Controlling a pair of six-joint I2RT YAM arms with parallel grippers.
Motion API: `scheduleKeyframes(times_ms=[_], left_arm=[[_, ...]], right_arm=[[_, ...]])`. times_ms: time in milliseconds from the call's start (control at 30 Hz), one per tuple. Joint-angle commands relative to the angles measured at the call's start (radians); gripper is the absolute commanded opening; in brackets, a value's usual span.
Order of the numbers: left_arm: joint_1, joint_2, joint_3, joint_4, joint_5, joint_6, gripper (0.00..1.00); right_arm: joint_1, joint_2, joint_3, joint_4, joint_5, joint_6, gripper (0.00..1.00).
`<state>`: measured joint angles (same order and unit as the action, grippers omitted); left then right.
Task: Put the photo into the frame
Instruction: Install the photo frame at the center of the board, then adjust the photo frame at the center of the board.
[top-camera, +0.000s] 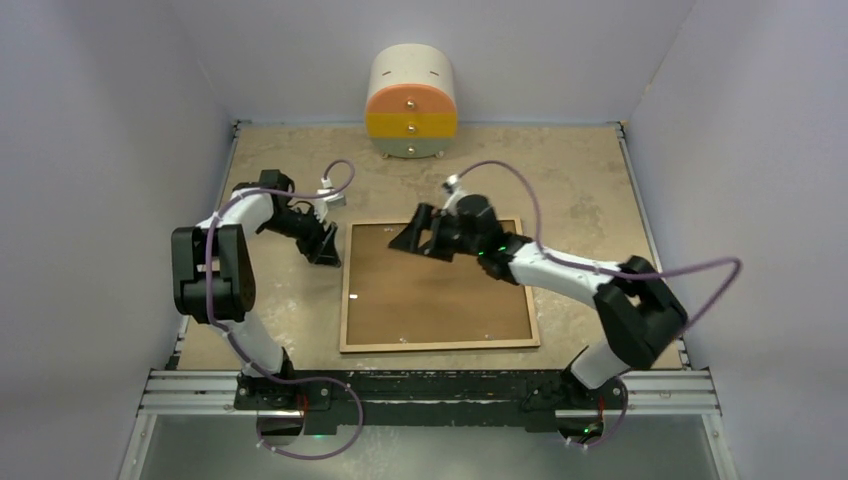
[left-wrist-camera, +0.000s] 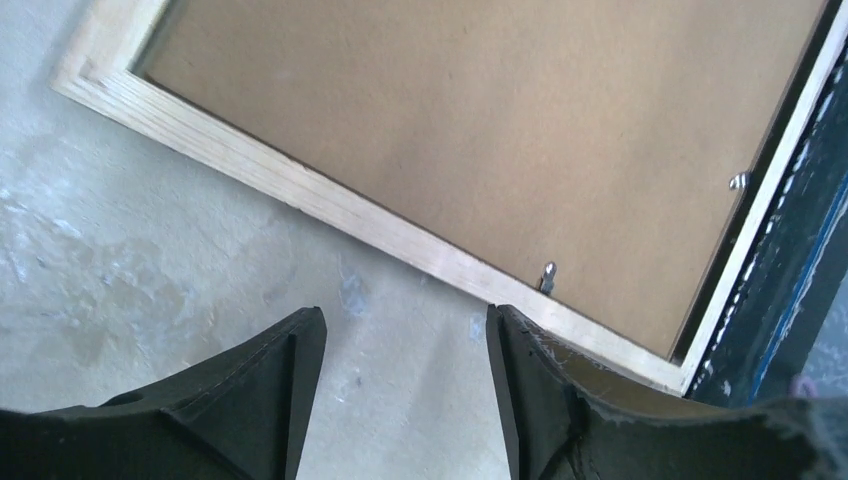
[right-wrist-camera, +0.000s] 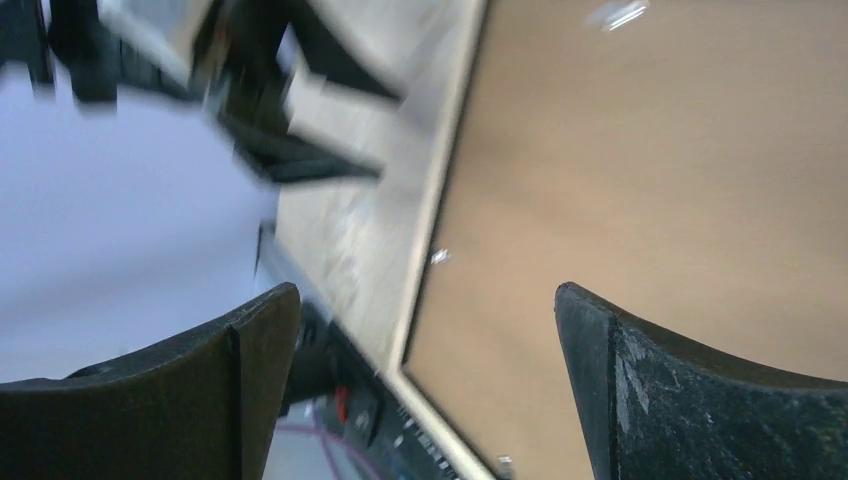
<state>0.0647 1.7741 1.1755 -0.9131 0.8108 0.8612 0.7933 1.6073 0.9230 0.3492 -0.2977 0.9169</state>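
Note:
The frame (top-camera: 440, 345) lies face down on the table, its light wood back up, with the plain brown backing board (top-camera: 440, 285) set inside it. The photo is hidden. My left gripper (top-camera: 325, 247) is open and empty just off the frame's left edge near its far corner. In the left wrist view my left gripper (left-wrist-camera: 405, 325) sits over bare table beside the wood rim (left-wrist-camera: 330, 205), close to a small metal tab (left-wrist-camera: 547, 275). My right gripper (top-camera: 408, 235) is open and empty above the frame's far edge. The blurred right wrist view shows my right gripper (right-wrist-camera: 428, 300) over the board (right-wrist-camera: 650, 180).
A rounded white, orange and yellow drawer unit (top-camera: 412, 103) stands at the back wall. Grey walls close in the left and right sides. A black rail (top-camera: 430, 385) runs along the near edge, just beyond the frame's near rim.

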Motion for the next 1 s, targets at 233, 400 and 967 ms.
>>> scheduleKeyframes(times_ms=[233, 400, 967], left_arm=[[-0.088, -0.130, -0.230, 0.149, -0.193, 0.052, 0.64], [-0.100, -0.149, -0.275, 0.171, -0.244, 0.076, 0.64], [-0.263, -0.226, -0.365, 0.227, -0.270, -0.011, 0.64]], right_arm=[[-0.441, -0.341, -0.219, -0.303, 0.306, -0.101, 0.99], [-0.559, -0.377, -0.270, -0.319, 0.418, -0.118, 0.99], [-0.515, 0.066, -0.045, -0.168, 0.309, -0.238, 0.95]])
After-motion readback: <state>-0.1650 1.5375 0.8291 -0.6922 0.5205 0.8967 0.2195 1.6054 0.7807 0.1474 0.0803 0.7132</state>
